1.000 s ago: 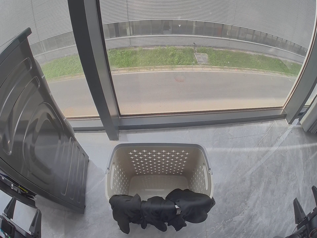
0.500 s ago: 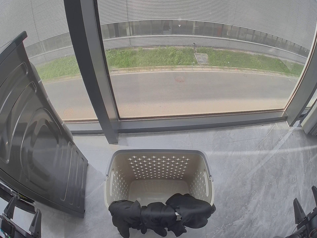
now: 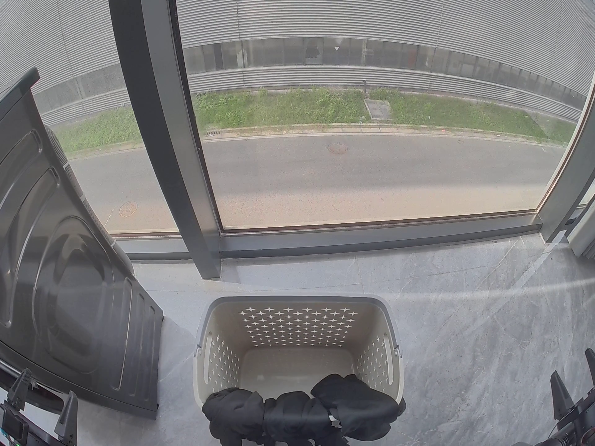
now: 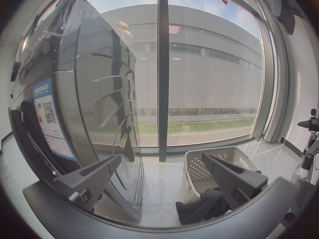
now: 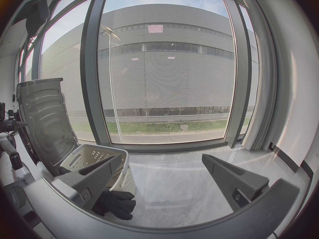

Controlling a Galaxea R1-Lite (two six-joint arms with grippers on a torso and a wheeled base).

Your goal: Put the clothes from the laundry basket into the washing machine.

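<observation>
Head view: a pale plastic laundry basket (image 3: 297,301) stands on a grey marble floor (image 3: 483,317) before a tall window (image 3: 372,156); black clothes (image 3: 297,413) lie bunched over its near rim, partly hanging outside; a dark grey washing machine (image 3: 68,292) stands just beside the basket on my left, its ribbed side panel facing it; my left gripper (image 3: 46,391) and my right gripper (image 3: 573,373) sit low at the near corners, apart from the basket.

Left wrist view: my left gripper (image 4: 161,160) has its fingers spread wide, grasping nothing; the washing machine (image 4: 86,93) stands close by, with a blue and white label (image 4: 50,120) on its front bearing a square code and print too small to read; beyond are the basket (image 4: 196,165) and the clothes (image 4: 202,206) draped down its wall.

Right wrist view: my right gripper (image 5: 161,161) is likewise spread and bare; the basket (image 5: 89,153) stands a little apart from the washing machine (image 5: 46,120); the clothes (image 5: 116,204) hang over the rim towards the floor.
</observation>
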